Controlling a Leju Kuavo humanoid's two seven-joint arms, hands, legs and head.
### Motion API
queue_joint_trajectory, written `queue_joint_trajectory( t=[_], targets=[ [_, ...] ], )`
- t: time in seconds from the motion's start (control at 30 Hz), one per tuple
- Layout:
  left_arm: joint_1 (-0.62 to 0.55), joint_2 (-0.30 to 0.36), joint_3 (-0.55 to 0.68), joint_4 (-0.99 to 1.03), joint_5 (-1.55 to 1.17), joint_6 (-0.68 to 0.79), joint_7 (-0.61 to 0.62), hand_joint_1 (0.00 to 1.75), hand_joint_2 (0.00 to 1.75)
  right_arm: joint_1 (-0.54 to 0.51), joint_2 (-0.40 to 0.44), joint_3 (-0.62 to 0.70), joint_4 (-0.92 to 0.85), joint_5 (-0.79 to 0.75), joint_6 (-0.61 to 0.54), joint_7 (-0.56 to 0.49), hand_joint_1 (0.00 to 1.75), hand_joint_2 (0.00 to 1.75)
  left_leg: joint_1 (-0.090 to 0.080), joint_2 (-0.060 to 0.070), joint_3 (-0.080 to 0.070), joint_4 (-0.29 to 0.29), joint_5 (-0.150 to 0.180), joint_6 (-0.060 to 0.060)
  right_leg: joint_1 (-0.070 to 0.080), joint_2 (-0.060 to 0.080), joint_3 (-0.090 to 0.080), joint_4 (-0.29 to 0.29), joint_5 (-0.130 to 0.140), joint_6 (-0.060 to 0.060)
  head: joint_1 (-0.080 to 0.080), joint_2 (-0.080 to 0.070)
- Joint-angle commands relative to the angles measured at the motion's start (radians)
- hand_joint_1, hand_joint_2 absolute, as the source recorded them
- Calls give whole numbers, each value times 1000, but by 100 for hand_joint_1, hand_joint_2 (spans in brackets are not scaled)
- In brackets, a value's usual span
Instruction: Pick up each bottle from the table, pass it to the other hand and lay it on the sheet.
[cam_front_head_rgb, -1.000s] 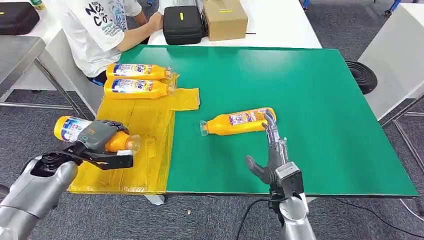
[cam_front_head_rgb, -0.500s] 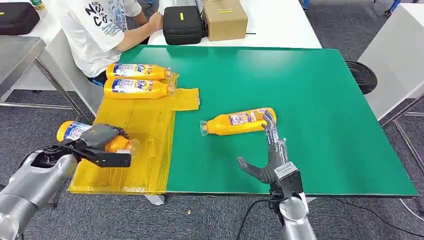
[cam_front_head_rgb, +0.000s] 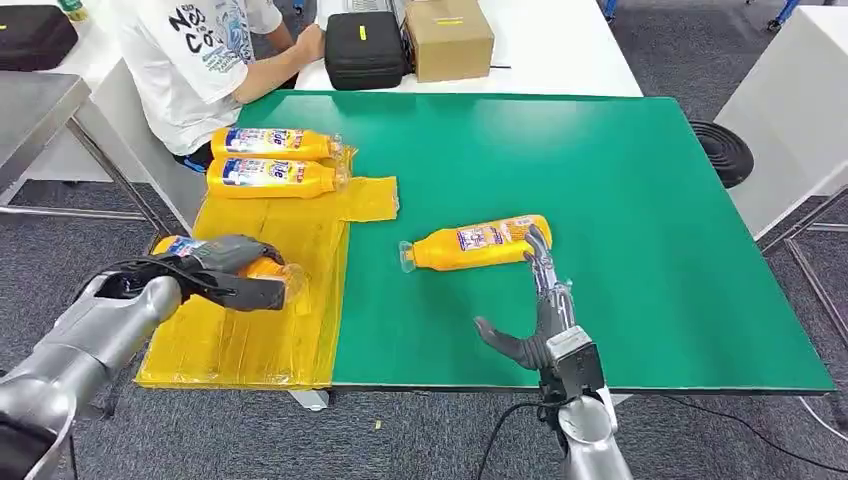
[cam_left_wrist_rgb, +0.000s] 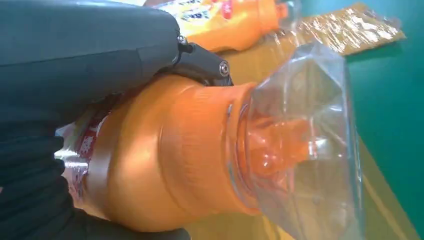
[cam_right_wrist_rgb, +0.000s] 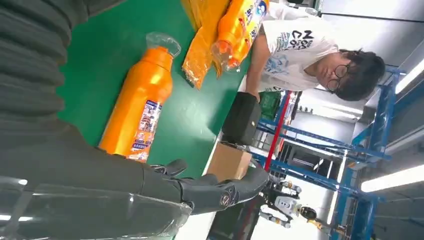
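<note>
The left hand (cam_front_head_rgb: 228, 262) grips an orange bottle (cam_front_head_rgb: 262, 272) on its side over the yellow sheet (cam_front_head_rgb: 300, 330) at the green table's (cam_front_head_rgb: 650, 250) left edge. The right hand (cam_front_head_rgb: 540, 300), fingers spread and empty, reaches toward another orange bottle (cam_front_head_rgb: 475, 243) lying mid-table. Two more bottles (cam_front_head_rgb: 270, 160) lie on the sheet's far end.

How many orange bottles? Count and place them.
4: two bottles at the yellow sheet's far end, one on the green table, one in the left robot hand.

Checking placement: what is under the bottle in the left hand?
Under the held bottle in the left hand lies the yellow sheet. Whether bottle and sheet touch is hidden by the fingers.
</note>
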Motion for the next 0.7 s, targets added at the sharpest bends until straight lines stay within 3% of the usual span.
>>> queue_joint_trajectory(
  t=[0.03,0.6,0.7],
  targets=[
    [-79,-79,-131,176,-22,53,15,175,175,-3,-1,-30,50,12,-6,4,0,175,1,-2,4,0,-1,0,1,-3,6,-1,-2,-2,0,0],
    [-38,-87,-159,218,-32,63,14,175,175,-11,5,-21,85,29,0,4,0,175,0,1,4,-1,-1,0,1,0,5,-2,-1,-2,0,0],
    [-39,-84,-153,214,-3,13,-18,164,175,-23,-1,-20,93,29,0,6,0,175,0,2,6,-1,-2,0,1,0,6,-2,-1,-2,0,0]
  ],
)
